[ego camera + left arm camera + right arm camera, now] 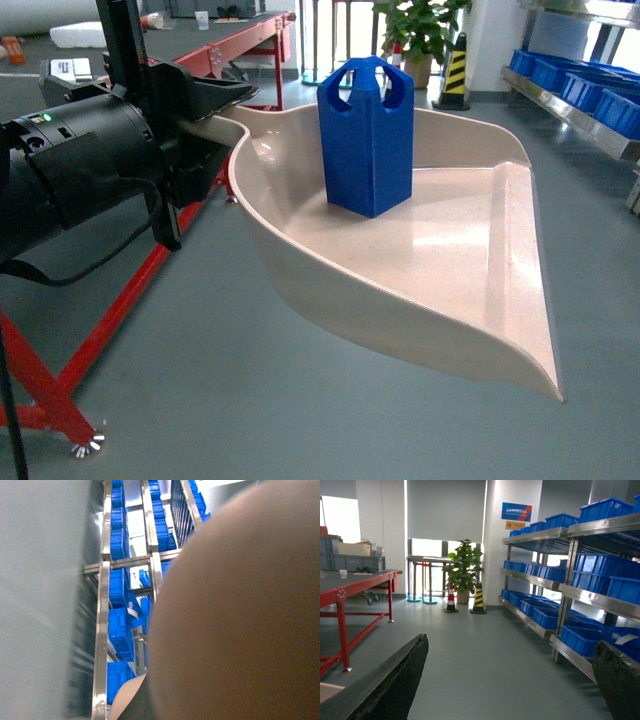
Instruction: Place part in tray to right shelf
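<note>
A tall blue part (367,135) with round cut-outs at its top stands upright in a wide beige tray (450,270), toward the tray's back. My left gripper (213,118) is shut on the tray's left rim and holds it in the air above the floor. The tray's underside (240,620) fills most of the left wrist view, hiding the fingers there. The right shelf (580,595), a steel rack with blue bins, runs along the right wall. My right gripper (510,645) is open, holds nothing, and faces down the aisle. It is out of the head view.
A red-framed table (110,320) stands to the left, its leg and foot near the tray. The steel shelf (585,105) with blue bins (620,110) sits at the far right. A potted plant (464,570) and striped cones (478,599) stand at the aisle's end.
</note>
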